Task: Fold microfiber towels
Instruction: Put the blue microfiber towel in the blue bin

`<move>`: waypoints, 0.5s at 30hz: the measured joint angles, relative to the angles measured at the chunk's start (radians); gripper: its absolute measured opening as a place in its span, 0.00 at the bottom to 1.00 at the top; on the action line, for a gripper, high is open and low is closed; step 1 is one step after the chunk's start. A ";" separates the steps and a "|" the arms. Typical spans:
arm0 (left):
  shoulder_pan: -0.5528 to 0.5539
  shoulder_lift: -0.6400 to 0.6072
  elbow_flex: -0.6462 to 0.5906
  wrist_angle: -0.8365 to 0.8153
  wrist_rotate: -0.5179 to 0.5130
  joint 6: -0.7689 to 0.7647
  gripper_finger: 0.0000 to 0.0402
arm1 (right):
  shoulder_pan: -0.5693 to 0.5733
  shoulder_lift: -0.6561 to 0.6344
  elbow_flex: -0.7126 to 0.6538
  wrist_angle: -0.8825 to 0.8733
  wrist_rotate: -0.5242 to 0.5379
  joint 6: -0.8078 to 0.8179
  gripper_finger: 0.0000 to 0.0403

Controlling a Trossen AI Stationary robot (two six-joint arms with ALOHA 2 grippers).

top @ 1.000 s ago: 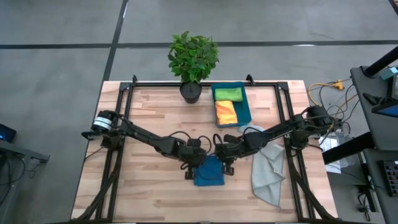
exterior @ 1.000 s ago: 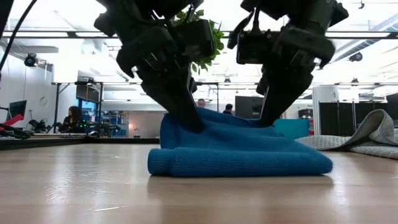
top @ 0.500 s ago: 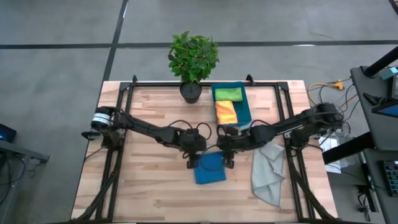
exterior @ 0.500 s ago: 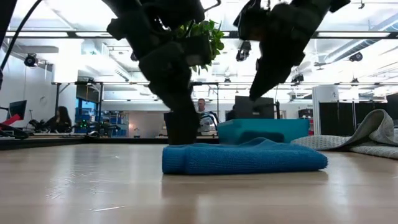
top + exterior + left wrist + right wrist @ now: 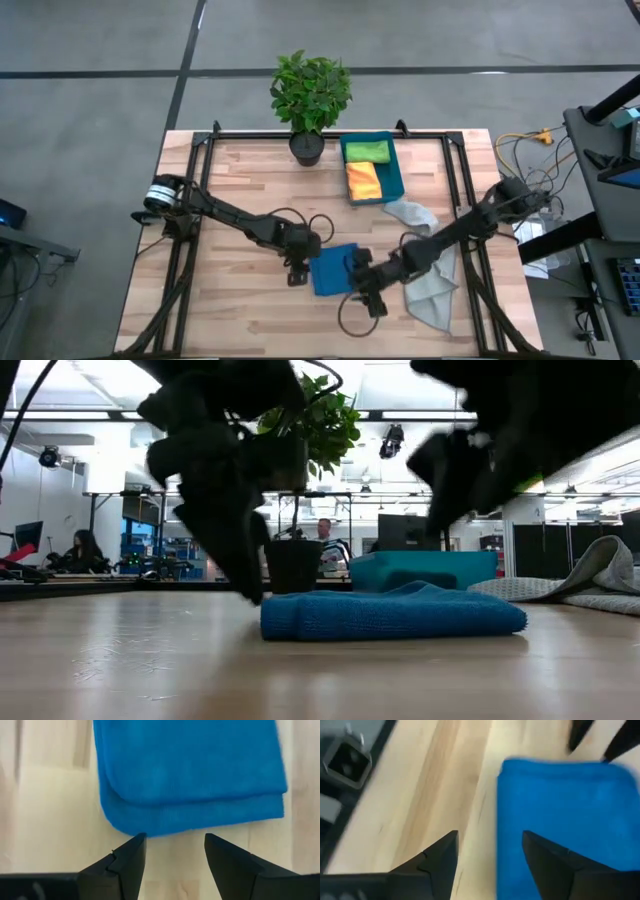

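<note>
Beside blue towel (image 5: 333, 270), left end effector (image 5: 174, 851) open, empty

Blue towel (image 5: 335, 271) folded mid-table; grey (image 5: 432, 285) crumpled; orange (image 5: 363, 180), green (image 5: 367, 151) in bin.

Overhead camera straight down, table-level camera looking across, two wrist cameras close — all sharing the blue towel (image 5: 333, 270).

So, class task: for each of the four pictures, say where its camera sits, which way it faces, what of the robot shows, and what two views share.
High view: above the table, facing straight down; both arms, left hand, right hand.
Low view: at tabletop height, facing level into the room; blurred dark arms overhead.
Left wrist view: on the left arm, facing down; open left hand.
Right wrist view: on the right arm, over the table; open right hand.
Shared: all show the folded blue towel.
</note>
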 joint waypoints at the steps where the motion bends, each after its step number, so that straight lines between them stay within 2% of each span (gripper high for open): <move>1: -0.008 0.000 -0.009 0.000 -0.002 -0.022 0.47 | 0.007 0.022 0.000 0.002 0.000 -0.003 0.54; 4: -0.031 0.000 -0.036 0.023 -0.002 -0.074 0.47 | 0.018 0.083 0.000 -0.006 0.025 -0.006 0.57; 9: -0.059 0.000 -0.058 0.067 -0.014 -0.173 0.47 | 0.019 0.160 0.002 -0.011 0.127 -0.006 0.58; 12: -0.075 0.000 -0.055 0.080 -0.015 -0.205 0.47 | 0.022 0.192 0.006 -0.022 0.165 -0.004 0.55; 15: -0.094 0.000 -0.047 0.081 0.002 -0.208 0.47 | 0.029 0.208 0.011 -0.032 0.170 -0.002 0.48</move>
